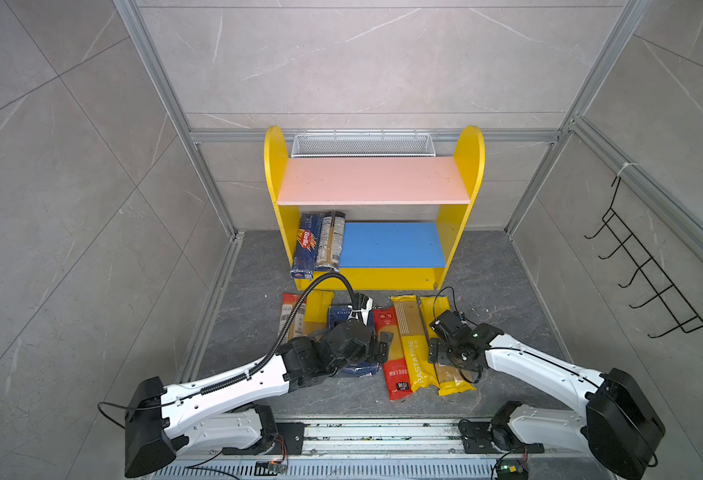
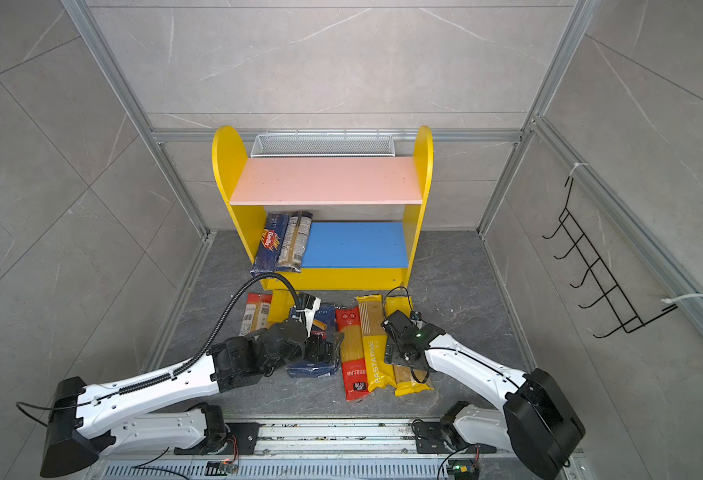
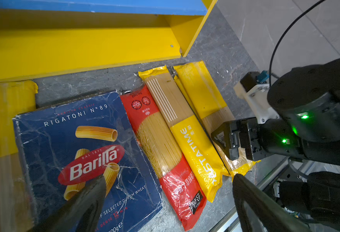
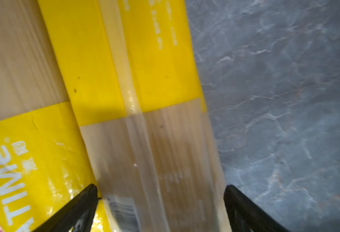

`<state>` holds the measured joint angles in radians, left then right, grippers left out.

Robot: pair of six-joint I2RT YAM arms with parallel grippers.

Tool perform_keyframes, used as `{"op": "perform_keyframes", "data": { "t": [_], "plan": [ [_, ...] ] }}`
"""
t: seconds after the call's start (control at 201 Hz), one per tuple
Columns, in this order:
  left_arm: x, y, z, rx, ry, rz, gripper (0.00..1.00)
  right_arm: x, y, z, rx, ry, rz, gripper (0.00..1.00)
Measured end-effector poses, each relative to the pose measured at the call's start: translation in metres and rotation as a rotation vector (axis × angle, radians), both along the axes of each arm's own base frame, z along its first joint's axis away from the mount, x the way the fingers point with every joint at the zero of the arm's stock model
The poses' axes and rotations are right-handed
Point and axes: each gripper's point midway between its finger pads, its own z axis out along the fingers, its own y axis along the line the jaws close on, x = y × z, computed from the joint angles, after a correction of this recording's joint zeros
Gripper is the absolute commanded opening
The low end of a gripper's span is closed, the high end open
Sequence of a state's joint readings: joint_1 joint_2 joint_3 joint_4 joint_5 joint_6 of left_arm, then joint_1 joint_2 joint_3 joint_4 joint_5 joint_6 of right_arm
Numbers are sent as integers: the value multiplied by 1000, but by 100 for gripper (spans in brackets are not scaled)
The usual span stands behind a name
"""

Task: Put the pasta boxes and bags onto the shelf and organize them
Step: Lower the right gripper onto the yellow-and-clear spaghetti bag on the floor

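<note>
1. The right tool (image 4: 161,186), jaws wide apart, straddles the clear middle of the outermost yellow bag (image 4: 155,80) on the counter (image 4: 275,100); nothing is gripped.
2. The left tool (image 3: 170,177), likewise spread and empty, hangs over the rigatoni pack (image 3: 74,140) and the red bag (image 3: 161,144).
3. The yellow bag likely handles light and stiff lengthwise, with slick film and brittle strands; a hold across its middle should keep it level.
4. The PASTATIME bag (image 3: 193,144) lies touching it, so one finger has little room on that side; the other side is bare counter.
5. On the shelf (image 1: 472,166), a spaghetti box (image 1: 308,245) and a dark-ended bag (image 1: 331,241) fill the left of the blue board (image 1: 391,245), overhanging its front; the pink board (image 1: 374,178) is bare.
6. Two more bags (image 1: 291,316) lie partly under the left arm (image 1: 233,382).
</note>
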<state>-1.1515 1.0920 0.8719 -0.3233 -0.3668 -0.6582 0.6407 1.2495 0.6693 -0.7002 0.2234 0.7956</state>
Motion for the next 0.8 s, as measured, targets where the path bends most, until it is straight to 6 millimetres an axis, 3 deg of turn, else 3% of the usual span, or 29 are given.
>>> {"op": "perform_keyframes", "data": {
  "t": [0.344,0.408,0.538,0.613,0.802],
  "plan": [
    [1,16,-13,59,1,39,100,10,-1,-25,-99,66,-1,95],
    [1,18,-15,66,-1,43,100,10,-2,-26,-111,74,-1,87],
    [1,20,-18,75,0,46,100,10,-4,-26,-127,77,4,60],
    [1,22,-19,77,-3,51,100,11,-2,-24,-118,71,14,54],
    [1,28,-12,66,-19,64,100,9,4,-12,-50,56,17,52]
  ]
}}
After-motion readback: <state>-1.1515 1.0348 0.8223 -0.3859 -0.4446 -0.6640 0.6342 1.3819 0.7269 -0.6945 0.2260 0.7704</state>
